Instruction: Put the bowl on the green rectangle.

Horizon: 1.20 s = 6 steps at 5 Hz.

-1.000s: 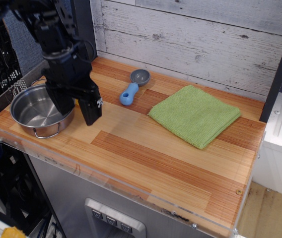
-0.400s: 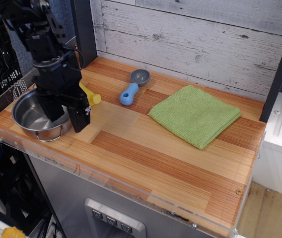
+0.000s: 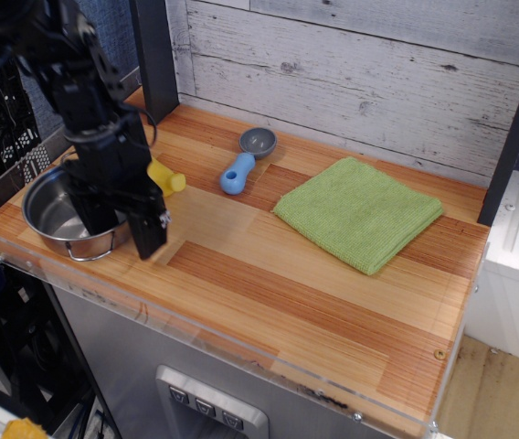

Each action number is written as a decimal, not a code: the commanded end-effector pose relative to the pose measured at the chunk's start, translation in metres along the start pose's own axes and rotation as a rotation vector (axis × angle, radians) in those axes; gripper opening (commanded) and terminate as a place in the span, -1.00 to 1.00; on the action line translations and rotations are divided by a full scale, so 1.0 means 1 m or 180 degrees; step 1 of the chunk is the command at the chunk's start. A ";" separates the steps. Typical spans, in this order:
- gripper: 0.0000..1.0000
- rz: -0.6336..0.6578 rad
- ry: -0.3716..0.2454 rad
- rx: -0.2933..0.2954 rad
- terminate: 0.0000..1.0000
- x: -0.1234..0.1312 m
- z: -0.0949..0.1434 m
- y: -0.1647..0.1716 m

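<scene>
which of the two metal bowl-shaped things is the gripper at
The large shiny stainless-steel bowl with wire loop handles at the table's left edge; the black gripper straddles its right rim. The small grey scoop with a blue handle lies apart, near the back wall.

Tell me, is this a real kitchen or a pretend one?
Probably a pretend kitchen built for robot practice: a wooden counter against a whitewashed plank wall, holding a steel bowl, a blue-handled scoop and a green cloth.

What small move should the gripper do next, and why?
Probably close the gripper on the steel bowl's right rim: its fingers appear to straddle that rim, one inside, one outside, and the bowl sits far left of the green cloth.
</scene>
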<state>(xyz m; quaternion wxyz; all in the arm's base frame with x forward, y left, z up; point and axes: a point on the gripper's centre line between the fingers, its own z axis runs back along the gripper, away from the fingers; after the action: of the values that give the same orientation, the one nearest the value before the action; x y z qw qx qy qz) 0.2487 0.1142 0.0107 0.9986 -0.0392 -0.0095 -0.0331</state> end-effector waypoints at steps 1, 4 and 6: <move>-1.00 -0.0116 -0.0040 0.0090 -1.00 0.014 0.000 -0.012; -1.00 0.0022 -0.0269 0.0164 -1.00 0.013 0.039 -0.011; -1.00 0.0311 -0.0331 0.0277 -1.00 0.002 0.101 -0.010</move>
<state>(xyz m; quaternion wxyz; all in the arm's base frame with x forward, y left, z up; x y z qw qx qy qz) 0.2452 0.1109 0.0981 0.9990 -0.0120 -0.0391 0.0174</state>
